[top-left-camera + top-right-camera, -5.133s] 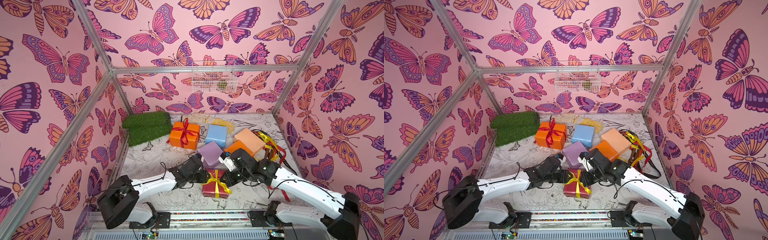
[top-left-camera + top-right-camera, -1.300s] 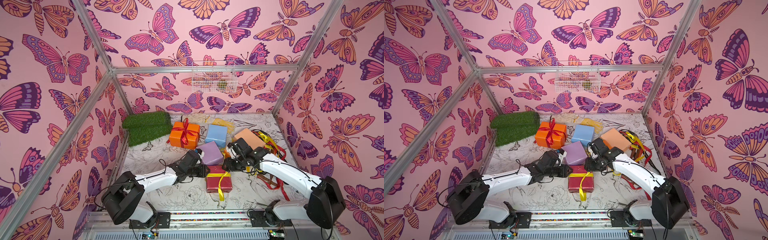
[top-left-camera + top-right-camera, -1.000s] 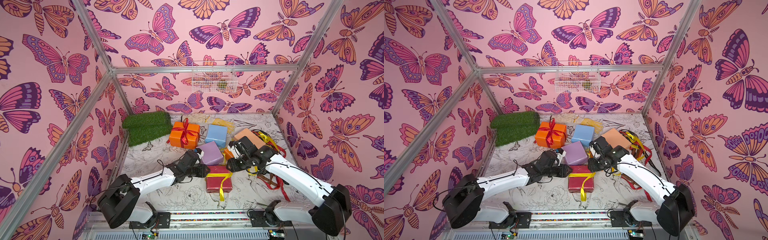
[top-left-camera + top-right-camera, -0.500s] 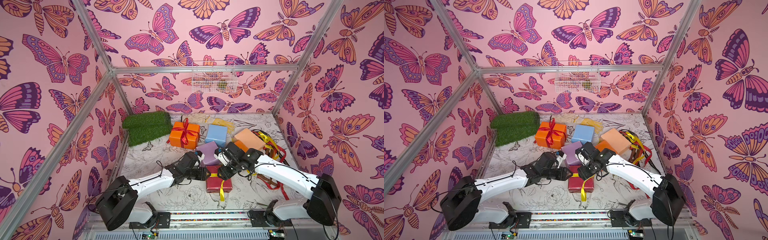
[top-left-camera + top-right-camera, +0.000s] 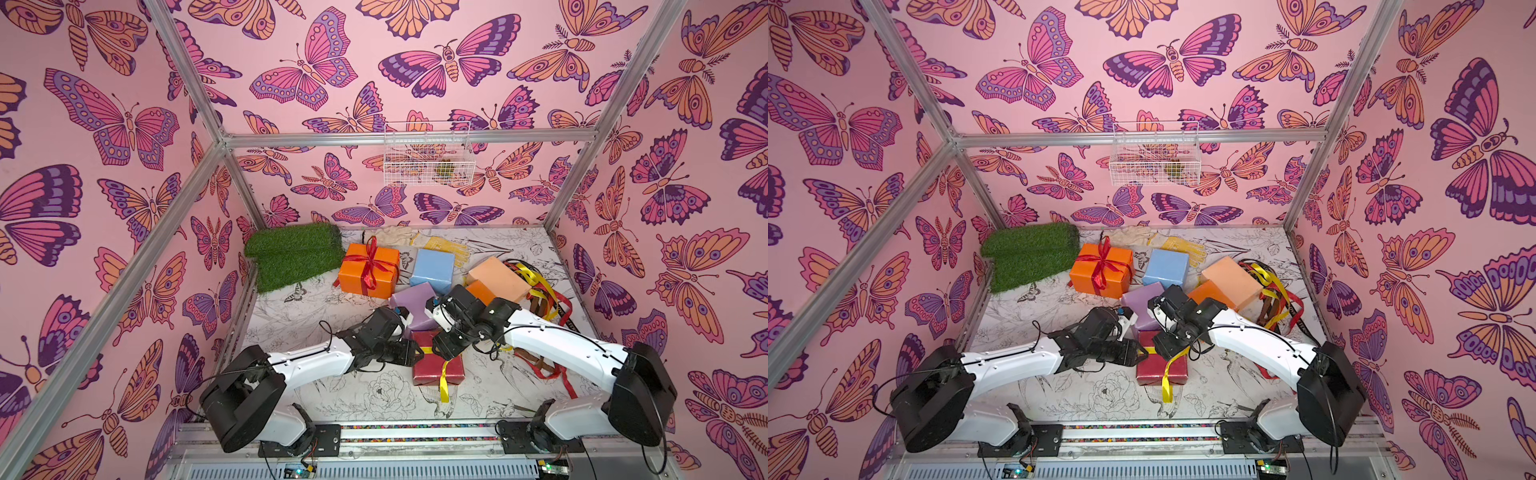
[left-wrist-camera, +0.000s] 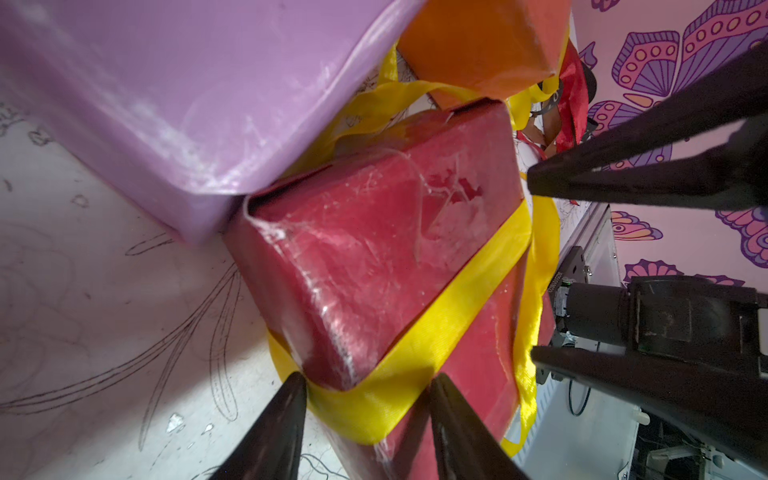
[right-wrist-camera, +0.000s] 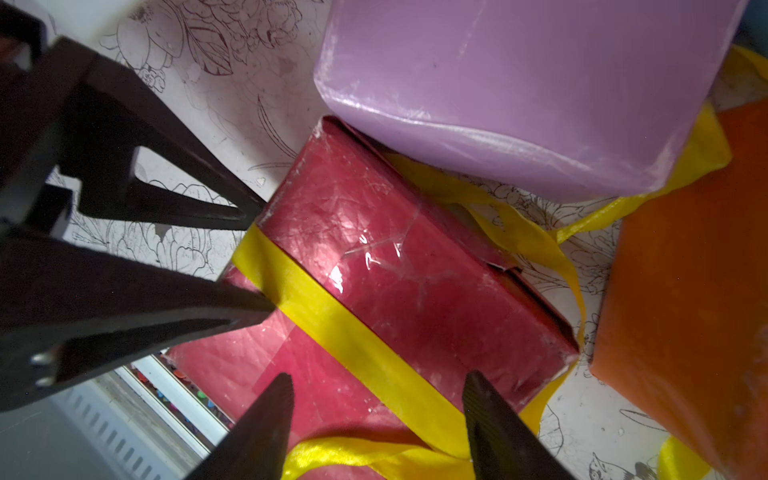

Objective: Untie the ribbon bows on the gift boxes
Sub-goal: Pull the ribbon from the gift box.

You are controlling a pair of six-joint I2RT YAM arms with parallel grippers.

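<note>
The dark red gift box [image 5: 432,370] lies at the front centre against the lilac box [image 5: 409,301]. A loose yellow ribbon [image 5: 1166,376] crosses its top and trails off its front, with no bow on it. My left gripper [image 6: 368,382] is open at the box's left edge, its fingers either side of the ribbon band [image 7: 332,324]. My right gripper [image 7: 378,378] hangs open just above the box top and the band. An orange box [image 5: 353,278] at the back carries a tied red bow [image 5: 371,259].
Light blue [image 5: 432,270], peach [image 5: 496,276] and a second orange box [image 5: 480,291] crowd behind the arms. A heap of loose ribbons [image 5: 544,299] lies at the right wall. Green turf [image 5: 295,257] and gloves [image 5: 440,245] sit at the back, with a wire basket [image 5: 426,160] on the wall.
My right gripper has come lower over the dark red box, and its jaws have spread. The left jaws have stayed part open.
</note>
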